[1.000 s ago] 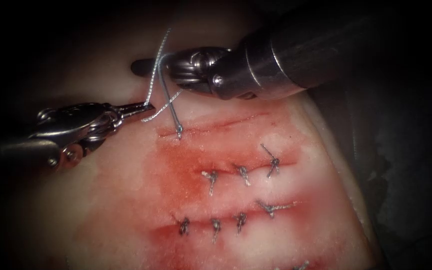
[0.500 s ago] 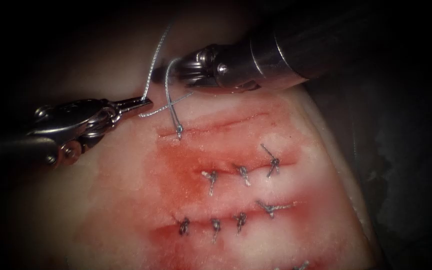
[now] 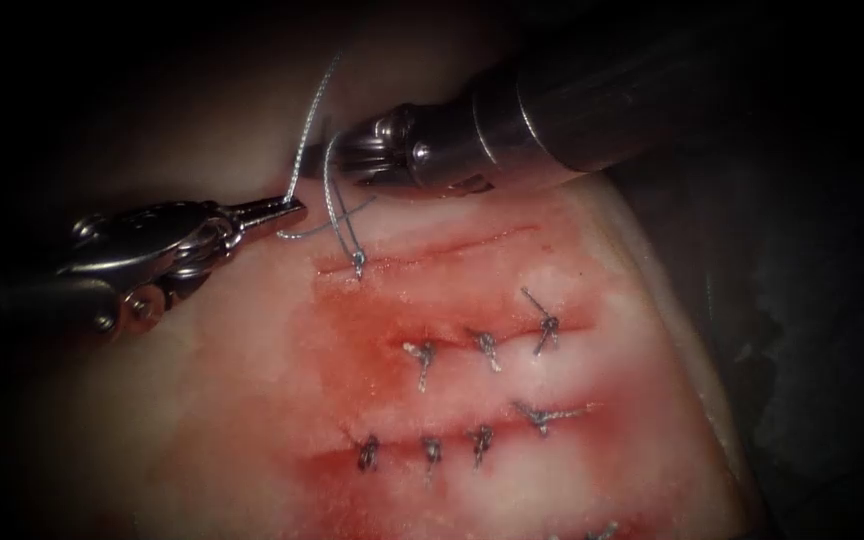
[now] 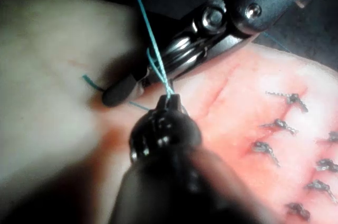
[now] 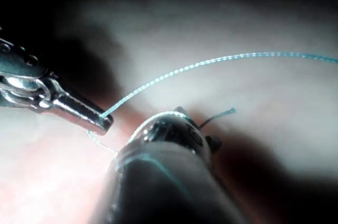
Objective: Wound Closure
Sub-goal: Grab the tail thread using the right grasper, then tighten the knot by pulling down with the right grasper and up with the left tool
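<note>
- L end effector (image 3: 287, 209) clamped on thread (image 3: 310, 120), left of cut (image 3: 422, 250).
- R end effector (image 3: 347, 160): thread looped round it, jaw state can't tell.
- Knot tying w/ even tension advised.

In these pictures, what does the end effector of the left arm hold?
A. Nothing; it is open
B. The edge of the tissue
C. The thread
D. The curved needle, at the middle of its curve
C. In the endoscope view, the left end effector is shut on the thread, which rises from its tip; the right wrist view shows the same grip.
</note>
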You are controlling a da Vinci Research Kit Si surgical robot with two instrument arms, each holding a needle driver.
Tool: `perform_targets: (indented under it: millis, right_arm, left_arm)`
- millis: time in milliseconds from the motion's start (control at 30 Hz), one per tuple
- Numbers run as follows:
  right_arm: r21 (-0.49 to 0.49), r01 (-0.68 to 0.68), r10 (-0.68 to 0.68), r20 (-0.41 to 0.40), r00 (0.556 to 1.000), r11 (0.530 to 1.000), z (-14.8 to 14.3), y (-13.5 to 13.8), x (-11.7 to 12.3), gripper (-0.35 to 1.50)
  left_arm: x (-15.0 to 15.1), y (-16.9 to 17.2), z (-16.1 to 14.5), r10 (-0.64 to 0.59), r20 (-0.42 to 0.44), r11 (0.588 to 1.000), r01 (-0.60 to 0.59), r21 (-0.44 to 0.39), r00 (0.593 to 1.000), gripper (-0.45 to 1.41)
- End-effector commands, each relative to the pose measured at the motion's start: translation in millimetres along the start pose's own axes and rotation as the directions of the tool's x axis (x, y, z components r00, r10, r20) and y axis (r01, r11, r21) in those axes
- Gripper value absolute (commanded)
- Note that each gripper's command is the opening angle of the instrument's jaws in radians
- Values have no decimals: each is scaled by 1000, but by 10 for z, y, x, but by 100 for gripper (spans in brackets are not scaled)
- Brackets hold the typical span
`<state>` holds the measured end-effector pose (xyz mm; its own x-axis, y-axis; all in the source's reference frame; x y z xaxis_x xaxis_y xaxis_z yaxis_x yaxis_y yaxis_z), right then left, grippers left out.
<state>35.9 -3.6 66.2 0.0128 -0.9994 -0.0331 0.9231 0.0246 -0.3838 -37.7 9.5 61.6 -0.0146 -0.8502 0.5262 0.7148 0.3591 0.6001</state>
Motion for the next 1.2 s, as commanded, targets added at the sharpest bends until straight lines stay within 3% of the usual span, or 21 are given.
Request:
perform_targets:
  millis: [33, 100, 167, 467, 633, 800, 967, 1200]
  right_arm:
    - [-6, 4, -4, -5, 1000, 1000, 9, 6, 3, 47]
    - [-15, 2, -2, -12, 1000, 1000, 11, 4, 6, 12]
    - [-16, 4, -4, -11, 1000, 1000, 12, 2, 7, -35]
    - [-34, 9, -10, -15, 1000, 999, -7, -11, 2, -35]
    - [-123, 16, -10, 43, 999, 992, -35, -21, 11, -35]
    - [-226, 34, -8, 112, 994, 973, -60, -28, 30, -35]
    - [-402, 80, -27, 134, 991, 912, -71, -31, 54, -35]
    - [-459, 137, -84, 134, 987, 878, -75, -32, 73, -35]
  left_arm:
    - [-2, 0, 9, 2, 3, 1000, -2, 1, 1000, -45]
    - [-2, 0, 9, 2, 4, 1000, -2, 1, 1000, -45]
    - [-2, 0, 9, 2, 4, 1000, -2, 0, 1000, -45]
    - [-2, 4, 10, 19, 7, 1000, -19, 1, 1000, -45]
    - [-8, 15, 15, 52, 1, 998, -52, -48, 999, -45]
    - [-19, 44, 38, 69, -50, 988, -75, -132, 996, -45]
    - [-23, 81, 75, 142, -64, 974, -151, -167, 988, -45]
    - [-23, 96, 119, 179, -123, 954, -203, -219, 976, -45]
